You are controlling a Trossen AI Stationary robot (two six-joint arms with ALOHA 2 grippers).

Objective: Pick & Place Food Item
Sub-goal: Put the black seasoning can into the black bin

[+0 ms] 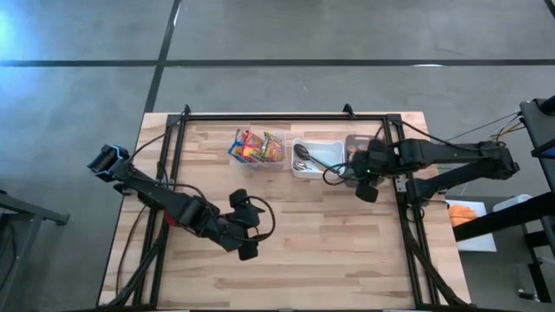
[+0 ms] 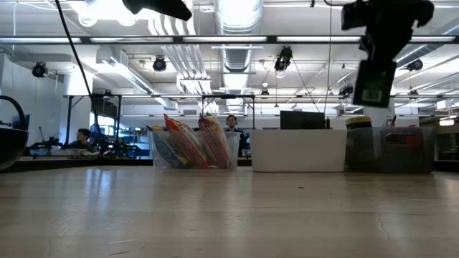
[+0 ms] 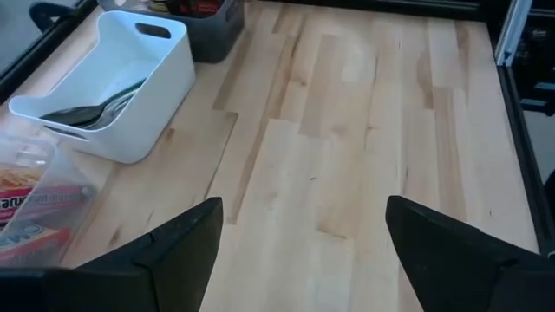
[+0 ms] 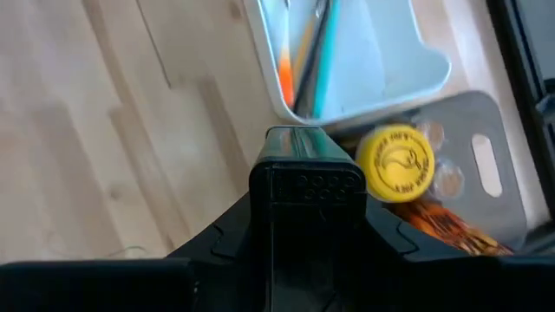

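Note:
My right gripper [image 1: 366, 187] hangs high over the table, just on the near side of the grey bin [image 1: 359, 149]. It is shut on a dark rectangular packet [image 2: 374, 82] with a pale label. A clear bin [image 1: 257, 147] of bright snack packets stands at the back middle, with a white bin [image 1: 316, 159] of utensils beside it. The grey bin holds a yellow-capped jar [image 4: 396, 163]. My left gripper [image 1: 244, 227] is open above the bare table middle, with nothing between its fingers [image 3: 178, 251]. My right gripper pinches the dark packet between its two fingers, near the packet's upper end [image 4: 305, 186]. The fingers come steeply from above. The packet hangs upright below them [image 2: 374, 93], lifted well clear of the table and the bins.
A black frame rail [image 1: 286, 116] runs along the table's far edge, and two more run down both sides. Cables trail beside the left arm [image 1: 165, 204]. Bare wood [image 1: 329, 251] fills the near half of the table. People sit in the room beyond the table [image 2: 83, 136].

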